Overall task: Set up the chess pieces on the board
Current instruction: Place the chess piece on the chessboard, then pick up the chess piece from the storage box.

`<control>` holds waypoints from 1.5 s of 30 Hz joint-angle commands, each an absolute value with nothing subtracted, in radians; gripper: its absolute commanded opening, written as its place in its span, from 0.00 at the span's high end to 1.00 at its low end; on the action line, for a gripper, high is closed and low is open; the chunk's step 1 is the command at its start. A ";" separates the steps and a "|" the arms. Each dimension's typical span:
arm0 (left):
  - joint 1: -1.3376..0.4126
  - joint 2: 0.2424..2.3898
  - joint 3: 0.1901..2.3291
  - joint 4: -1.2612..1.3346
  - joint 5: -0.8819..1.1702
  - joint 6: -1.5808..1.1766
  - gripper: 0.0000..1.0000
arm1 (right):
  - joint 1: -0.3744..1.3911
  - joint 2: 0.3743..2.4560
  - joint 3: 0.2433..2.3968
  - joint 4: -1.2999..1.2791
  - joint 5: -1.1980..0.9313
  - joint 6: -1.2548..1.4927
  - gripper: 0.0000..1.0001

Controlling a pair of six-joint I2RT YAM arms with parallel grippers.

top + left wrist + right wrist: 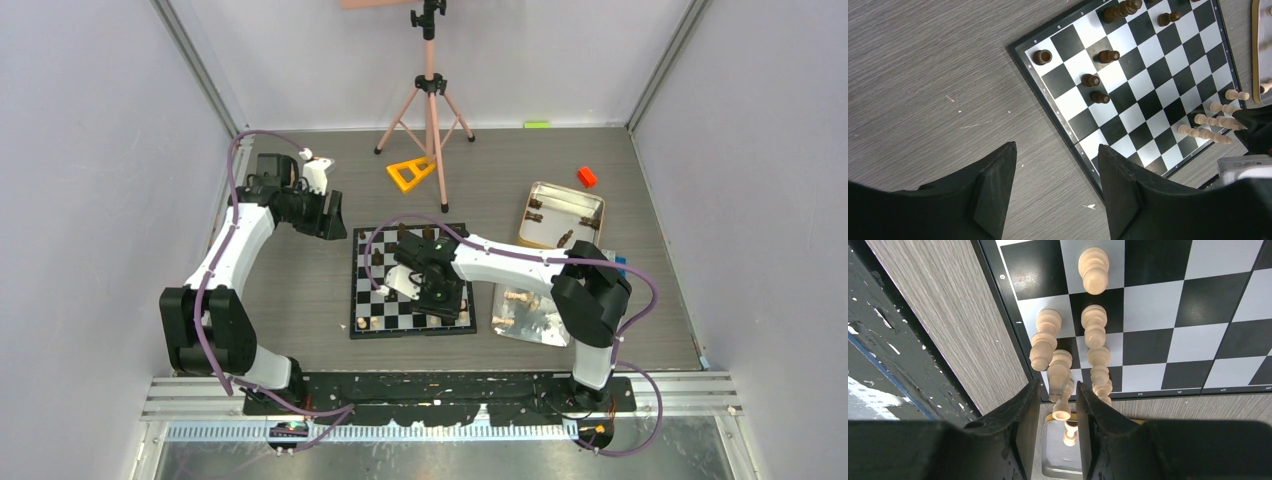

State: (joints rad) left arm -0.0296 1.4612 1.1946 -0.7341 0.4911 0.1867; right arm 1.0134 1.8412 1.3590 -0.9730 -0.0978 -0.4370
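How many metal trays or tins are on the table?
2: a gold-rimmed tin beyond and right of the board, and a silver tray nearer, partly under the right arm.

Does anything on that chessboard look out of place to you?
Nothing looks broken or spilled, but the dark chess pieces sit scattered over the far side of the board instead of in straight rows.
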 commanded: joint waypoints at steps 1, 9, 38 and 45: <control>-0.023 1.448 1.217 -0.738 0.514 0.179 0.37 | 1.020 1.808 1.363 -0.972 -0.087 -0.431 0.59; -0.023 1.458 1.220 -0.740 0.506 0.186 0.36 | 1.000 1.703 1.409 -1.027 -0.092 -0.429 0.44; -0.023 1.467 1.220 -0.751 0.628 0.230 0.36 | 0.295 1.590 1.141 -0.851 -0.193 -0.332 0.48; -0.023 1.463 1.228 -0.755 0.634 0.221 0.35 | 0.295 1.670 1.141 -0.785 -0.172 -0.326 0.50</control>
